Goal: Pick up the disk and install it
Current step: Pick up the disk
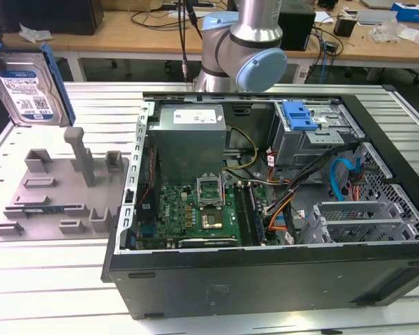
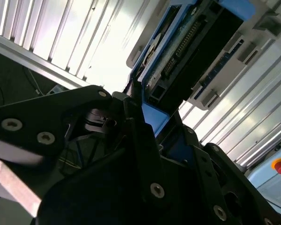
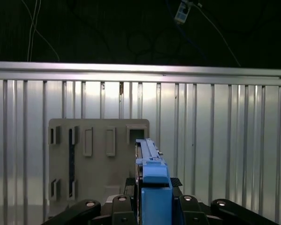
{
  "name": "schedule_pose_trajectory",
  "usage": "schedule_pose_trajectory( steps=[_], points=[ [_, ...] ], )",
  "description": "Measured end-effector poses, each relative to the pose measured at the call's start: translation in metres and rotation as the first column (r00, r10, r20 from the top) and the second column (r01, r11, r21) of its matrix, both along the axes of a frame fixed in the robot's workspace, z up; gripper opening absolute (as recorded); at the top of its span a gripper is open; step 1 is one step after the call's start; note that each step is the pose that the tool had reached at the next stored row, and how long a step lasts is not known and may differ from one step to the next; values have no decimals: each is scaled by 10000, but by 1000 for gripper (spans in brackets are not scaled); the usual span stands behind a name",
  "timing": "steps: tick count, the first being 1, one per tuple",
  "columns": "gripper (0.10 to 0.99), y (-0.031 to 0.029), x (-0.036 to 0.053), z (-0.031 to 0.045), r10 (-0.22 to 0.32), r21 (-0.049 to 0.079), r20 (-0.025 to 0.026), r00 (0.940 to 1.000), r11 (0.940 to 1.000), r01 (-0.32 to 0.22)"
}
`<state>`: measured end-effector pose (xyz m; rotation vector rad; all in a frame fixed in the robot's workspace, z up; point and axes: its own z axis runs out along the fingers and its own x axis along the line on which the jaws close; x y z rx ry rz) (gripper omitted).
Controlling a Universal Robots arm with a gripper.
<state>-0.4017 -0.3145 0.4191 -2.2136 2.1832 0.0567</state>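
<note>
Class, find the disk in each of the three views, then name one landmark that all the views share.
Exterior view: the disk stands upright at the exterior view's far left, above the grey tray.
Second wrist view: the disk is seen close up, its blue carrier clamped in the gripper.
First wrist view: the disk is edge-on, with the tray behind it.
Shared landmark: the ribbed metal table.

Probably a robotics lab: a robot arm (image 1: 246, 52), an opened computer (image 1: 265, 279) on a slotted desk (image 1: 49, 279), cluttered benches (image 1: 126, 31) behind.
</note>
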Motion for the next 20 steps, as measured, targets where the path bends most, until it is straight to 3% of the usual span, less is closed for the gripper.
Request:
schedule_pose_trajectory(
  steps=[13, 18, 20],
  points=[
    [369, 0, 34, 461, -1, 69, 0, 10000, 10000, 1],
    [369, 0, 57, 690, -1, 92, -1, 10000, 10000, 1],
    [369, 0, 59, 716, -1, 95, 1, 10000, 10000, 1]
  ],
)
